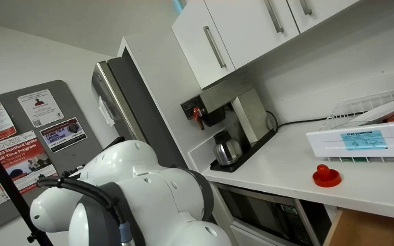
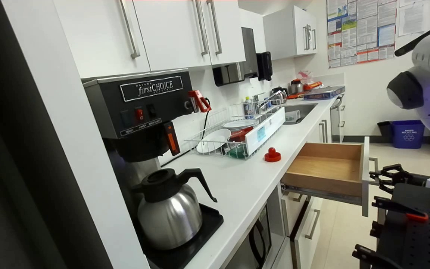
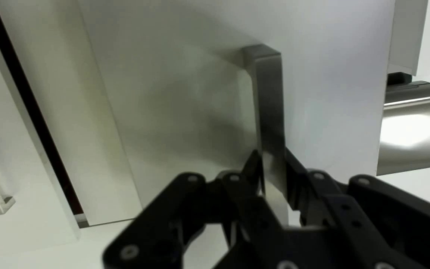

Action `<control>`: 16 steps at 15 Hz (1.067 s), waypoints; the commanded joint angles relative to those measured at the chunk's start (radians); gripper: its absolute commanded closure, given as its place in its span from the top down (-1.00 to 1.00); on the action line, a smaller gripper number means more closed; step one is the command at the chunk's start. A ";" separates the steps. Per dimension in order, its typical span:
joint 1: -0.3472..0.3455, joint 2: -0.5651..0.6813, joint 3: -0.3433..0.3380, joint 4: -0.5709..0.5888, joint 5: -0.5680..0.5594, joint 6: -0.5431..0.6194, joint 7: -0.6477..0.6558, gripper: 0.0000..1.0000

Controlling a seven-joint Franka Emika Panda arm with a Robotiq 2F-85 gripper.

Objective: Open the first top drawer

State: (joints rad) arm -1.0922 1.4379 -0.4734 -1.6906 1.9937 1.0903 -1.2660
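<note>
The gripper (image 3: 272, 157) clamps the rigid handle (image 3: 270, 97), the right hold. The drawer (image 2: 323, 182), partly hidden inside, probably slides lightly.

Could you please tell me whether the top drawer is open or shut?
The drawer is open: it juts out from under the counter, and its wooden inside shows in both exterior views.

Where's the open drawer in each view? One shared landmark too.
In an exterior view: drawer, bottom right corner.
In an exterior view: drawer, right of centre.
Wrist view: drawer front across the middle, with its handle.
Shared landmark: red knobbed object, both exterior views; not wrist view.
</note>
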 commanded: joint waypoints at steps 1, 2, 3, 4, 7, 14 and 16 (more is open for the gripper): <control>-0.023 0.028 0.002 0.055 0.007 0.099 0.041 -0.92; -0.021 0.021 0.003 0.051 0.005 0.099 0.037 -0.92; -0.020 0.013 0.002 0.044 -0.002 0.092 0.039 -0.18; -0.021 0.005 0.001 0.038 -0.010 0.082 0.044 -0.17; -0.020 -0.036 -0.008 0.003 -0.030 0.086 0.054 0.28; 0.070 -0.271 -0.122 -0.275 -0.147 0.119 -0.079 1.00; 0.115 -0.352 -0.175 -0.360 -0.170 0.160 -0.129 1.00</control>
State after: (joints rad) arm -1.0529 1.2525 -0.5912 -1.8600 1.8652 1.1674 -1.3273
